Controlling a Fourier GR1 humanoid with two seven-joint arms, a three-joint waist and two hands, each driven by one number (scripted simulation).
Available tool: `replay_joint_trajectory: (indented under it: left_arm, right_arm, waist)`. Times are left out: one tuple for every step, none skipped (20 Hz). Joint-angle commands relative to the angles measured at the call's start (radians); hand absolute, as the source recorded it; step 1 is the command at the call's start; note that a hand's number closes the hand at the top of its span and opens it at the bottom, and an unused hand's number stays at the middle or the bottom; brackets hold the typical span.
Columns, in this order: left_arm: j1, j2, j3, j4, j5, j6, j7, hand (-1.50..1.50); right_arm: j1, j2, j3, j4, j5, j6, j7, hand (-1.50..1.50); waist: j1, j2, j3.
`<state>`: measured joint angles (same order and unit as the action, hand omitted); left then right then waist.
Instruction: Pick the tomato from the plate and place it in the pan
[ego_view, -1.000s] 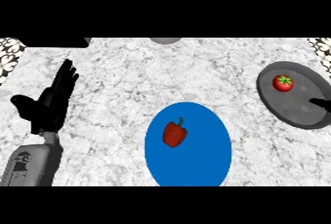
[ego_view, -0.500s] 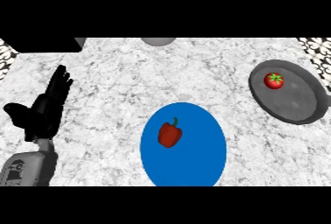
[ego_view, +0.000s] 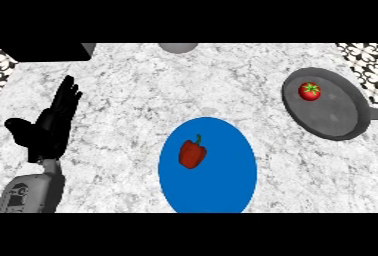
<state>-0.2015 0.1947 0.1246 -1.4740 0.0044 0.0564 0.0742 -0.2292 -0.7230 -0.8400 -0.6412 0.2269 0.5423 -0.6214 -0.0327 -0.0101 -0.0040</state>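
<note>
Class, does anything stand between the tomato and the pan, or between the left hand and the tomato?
No: the tomato already lies in the pan. From the open left hand to it, only the pan's rim intervenes; the blue plate with the pepper sits just nearer the robot.

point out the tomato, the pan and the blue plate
tomato (ego_view: 308, 94), head view, on its red body below the green stalk
pan (ego_view: 332, 117), head view, on the bare grey floor below the tomato
blue plate (ego_view: 225, 180), head view, on bare blue surface in its lower right part
</note>
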Motion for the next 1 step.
replay_joint_trajectory:
  left_arm:
    - [-0.026, 0.029, 0.031, 0.042, 0.024, -0.032, -0.012, 0.00]
  right_arm:
    - [0.133, 0.083, -0.002, -0.226, -0.068, 0.078, 0.021, -1.50]
  waist:
    - [0.000, 0.002, 0.000]
